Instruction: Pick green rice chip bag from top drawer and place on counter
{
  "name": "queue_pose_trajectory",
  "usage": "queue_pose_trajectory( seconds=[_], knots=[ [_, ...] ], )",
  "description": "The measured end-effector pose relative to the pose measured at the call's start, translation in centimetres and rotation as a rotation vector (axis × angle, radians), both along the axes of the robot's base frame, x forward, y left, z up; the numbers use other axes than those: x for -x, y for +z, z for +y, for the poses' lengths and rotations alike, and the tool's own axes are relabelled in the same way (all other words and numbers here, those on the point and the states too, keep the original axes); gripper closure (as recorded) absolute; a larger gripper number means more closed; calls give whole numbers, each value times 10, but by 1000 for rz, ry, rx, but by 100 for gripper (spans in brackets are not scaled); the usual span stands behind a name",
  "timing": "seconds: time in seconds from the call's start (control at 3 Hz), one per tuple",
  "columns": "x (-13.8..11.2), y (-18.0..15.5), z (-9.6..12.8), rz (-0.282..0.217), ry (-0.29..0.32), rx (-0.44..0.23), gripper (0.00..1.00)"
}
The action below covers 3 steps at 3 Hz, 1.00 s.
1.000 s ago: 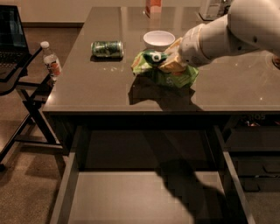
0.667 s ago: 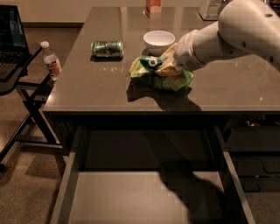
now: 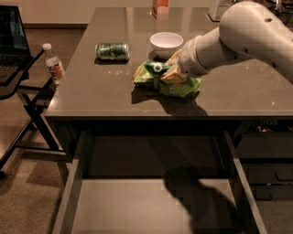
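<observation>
The green rice chip bag [image 3: 165, 80] is crinkled, light green with orange-tan patches, and sits low over the counter [image 3: 110, 98] just in front of the white bowl. My gripper [image 3: 177, 69] reaches in from the right at the end of the white arm and is opening at the bag's upper right part. The bag's underside looks close to or touching the counter; I cannot tell which. The top drawer [image 3: 137, 205] is pulled open below the counter edge, with a bare pale-grey bottom in the arm's shadow.
A white bowl [image 3: 166, 43] stands just behind the bag. A green drink can [image 3: 112, 50] lies on its side to the left. An orange carton [image 3: 160, 6] stands at the back edge. A water bottle [image 3: 53, 63] rests on a black stand left of the counter. Dark drawers [image 3: 268, 160] are at right.
The arm has moved the bag a little left and lower toward the counter surface. The gripper is letting go of the bag.
</observation>
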<state>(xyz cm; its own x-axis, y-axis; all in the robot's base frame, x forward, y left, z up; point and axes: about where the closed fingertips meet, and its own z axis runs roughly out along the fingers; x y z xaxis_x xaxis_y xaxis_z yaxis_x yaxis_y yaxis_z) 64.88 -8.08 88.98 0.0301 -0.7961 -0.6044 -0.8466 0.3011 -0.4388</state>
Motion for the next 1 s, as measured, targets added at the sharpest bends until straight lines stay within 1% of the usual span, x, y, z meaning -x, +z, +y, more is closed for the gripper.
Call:
queue_pose_trajectory(
  seconds=[0.67, 1.0],
  knots=[
    [0, 0, 0, 0, 0, 0, 11],
    [0, 0, 0, 0, 0, 0, 0]
  ],
)
